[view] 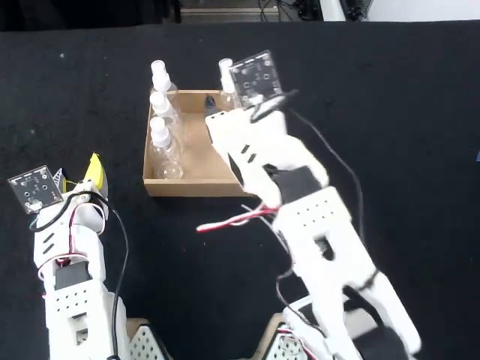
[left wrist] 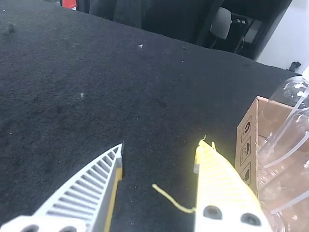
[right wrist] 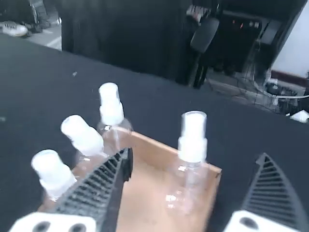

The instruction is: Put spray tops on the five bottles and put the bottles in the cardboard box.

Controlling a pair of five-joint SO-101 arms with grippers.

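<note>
The cardboard box (view: 187, 187) sits mid-table. Three clear bottles with white spray tops (view: 159, 101) stand in a row along its left wall; in the right wrist view they are the bottles (right wrist: 82, 133). A fourth capped bottle (view: 226, 75) stands at the box's far right corner. My right gripper (view: 225, 105) hovers over the box, open; in its own view the right gripper (right wrist: 197, 154) has its black fingers (right wrist: 101, 183) spread either side of that fourth bottle (right wrist: 193, 140), short of it. My left gripper (view: 81, 174) is open over bare cloth left of the box, the left gripper (left wrist: 161, 144) holding nothing.
Black cloth covers the table (view: 390, 112). The box's side wall (left wrist: 246, 145) and the bottles (left wrist: 289, 145) lie beside my left gripper's yellow finger (left wrist: 217, 179). Red and white wires (view: 232, 219) hang from the right arm just in front of the box.
</note>
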